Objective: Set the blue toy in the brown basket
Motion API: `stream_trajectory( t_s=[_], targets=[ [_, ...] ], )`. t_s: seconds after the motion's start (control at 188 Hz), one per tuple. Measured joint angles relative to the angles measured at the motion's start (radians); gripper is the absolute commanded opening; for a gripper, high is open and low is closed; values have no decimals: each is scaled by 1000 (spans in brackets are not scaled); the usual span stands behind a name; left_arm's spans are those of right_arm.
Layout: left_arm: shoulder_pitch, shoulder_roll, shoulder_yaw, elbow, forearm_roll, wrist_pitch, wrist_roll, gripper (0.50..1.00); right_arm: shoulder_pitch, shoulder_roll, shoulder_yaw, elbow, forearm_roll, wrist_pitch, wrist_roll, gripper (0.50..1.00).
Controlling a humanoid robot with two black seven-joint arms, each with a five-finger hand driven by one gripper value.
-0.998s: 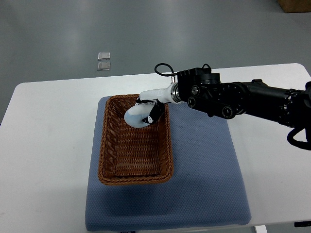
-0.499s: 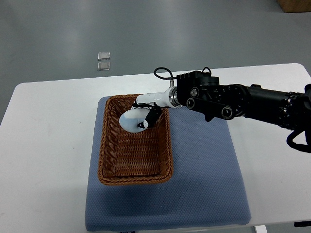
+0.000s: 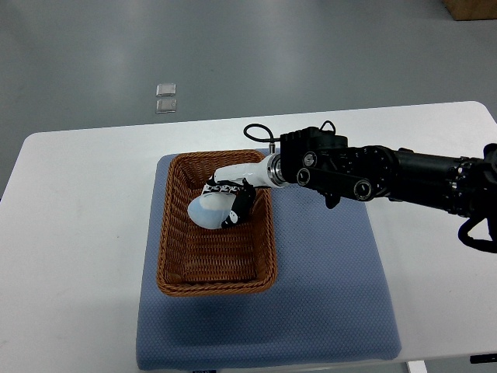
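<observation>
Since a second ago my right hand (image 3: 225, 203) has come further down and left into the brown basket (image 3: 175, 256); it was over the far right corner then, and now it sits lower, inside the far half. Its fingers (image 3: 242, 203) are curled around the blue toy (image 3: 208, 212), a pale, rounded shape that looks nearly white-blue from this camera, so the hand is clamped on it. I cannot tell whether the toy touches the wicker floor or hangs just above it.

The basket itself has not shifted: it lies on the left part of the blue mat (image 3: 326, 287), long side running away from me, and the mat lies on the white tabletop (image 3: 78, 233). The black forearm (image 3: 373, 175) comes in from the right edge and crosses above the mat's far right corner, with a looped black cable (image 3: 256, 130) at the wrist.

I see no readable writing, label or brand on the arm, basket or toy. On the grey floor (image 3: 311, 47) beyond the tabletop there are two small square plates (image 3: 165, 97), too small to read. A brown box corner (image 3: 470, 8) shows at the top right.
</observation>
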Motion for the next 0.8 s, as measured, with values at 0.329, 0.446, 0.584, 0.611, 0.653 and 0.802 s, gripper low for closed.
stream_trajectory(
  t_s=[0.329, 0.446, 0.584, 0.611, 0.653, 0.802],
  targets=[
    [0, 0, 0, 0, 0, 0, 0, 1000, 16, 0, 1, -1, 10, 5, 2, 907],
    [0, 0, 0, 0, 0, 0, 0, 1000, 49, 0, 7, -2, 15, 25, 3, 907],
    [0, 0, 0, 0, 0, 0, 0, 1000, 81, 0, 10, -2, 17, 64, 3, 907],
    [0, 0, 0, 0, 0, 0, 0, 1000, 85, 0, 10, -2, 17, 70, 3, 907],
    [0, 0, 0, 0, 0, 0, 0, 1000, 91, 0, 11, -2, 18, 79, 3, 907],
    [-1, 0, 0, 0, 0, 0, 0, 1000, 110, 0, 47, 0, 18, 102, 3, 907]
  ],
)
